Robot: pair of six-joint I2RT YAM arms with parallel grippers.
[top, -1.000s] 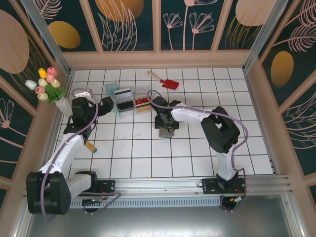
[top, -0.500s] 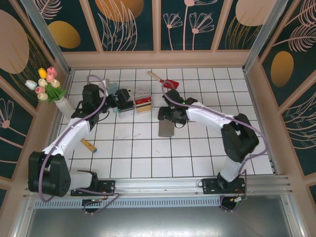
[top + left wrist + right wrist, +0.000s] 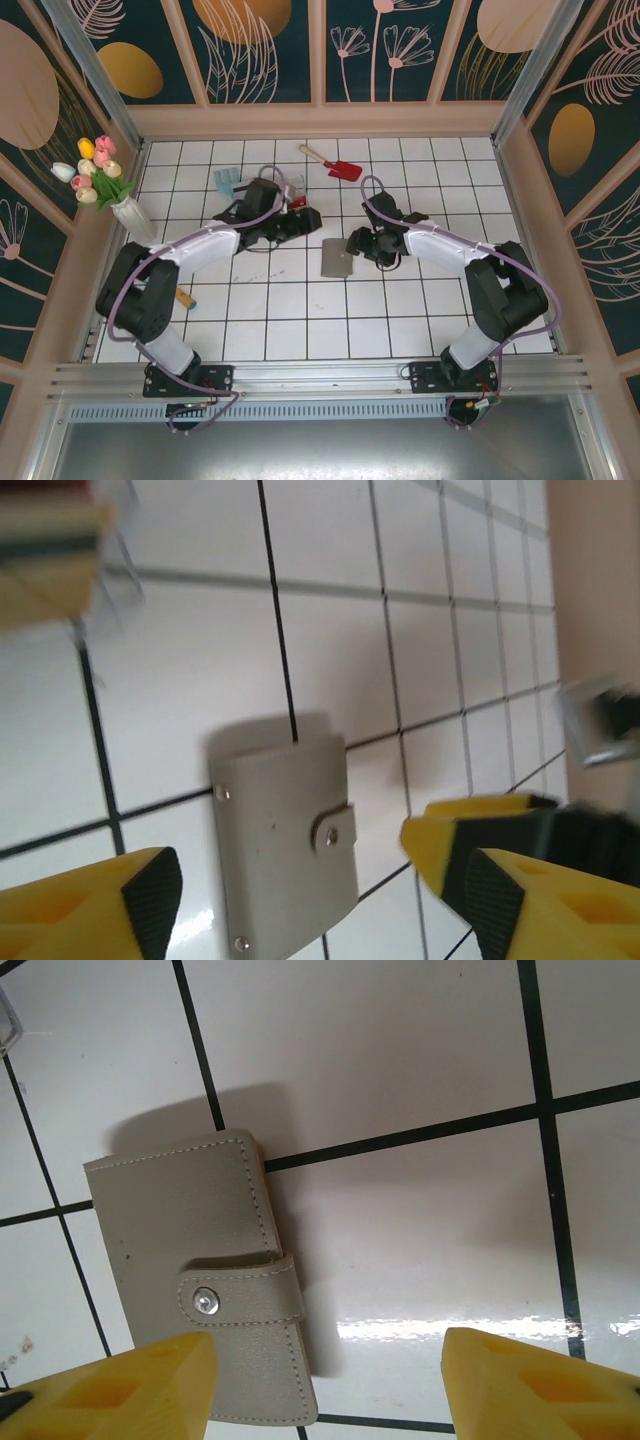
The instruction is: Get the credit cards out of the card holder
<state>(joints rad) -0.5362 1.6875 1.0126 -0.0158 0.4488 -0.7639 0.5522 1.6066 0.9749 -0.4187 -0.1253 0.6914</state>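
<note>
The card holder [image 3: 336,262] lies flat on the white tiles, a grey wallet folded shut with its snap tab fastened [image 3: 240,1296]. No credit cards show at it; whatever it holds is hidden. My left gripper [image 3: 305,222] hovers up and left of the holder. Its jaws stand open and empty, and the holder [image 3: 285,845] lies below and between the fingers [image 3: 150,900]. My right gripper [image 3: 358,243] hangs just right of the holder, open and empty. The holder's tab edge [image 3: 190,1300] lies beside its left finger [image 3: 130,1390].
A clear divided tray [image 3: 288,192] with a red card edge [image 3: 297,203] sits under my left arm. A red toy shovel [image 3: 345,168] lies at the back. A vase of tulips [image 3: 95,175] stands far left, and a small orange item [image 3: 183,297] lies near the left arm.
My left arm swung right, from beside the tray to just left of the holder. My right gripper drew off the holder to its right side. Both pairs of jaws narrowed a little.
</note>
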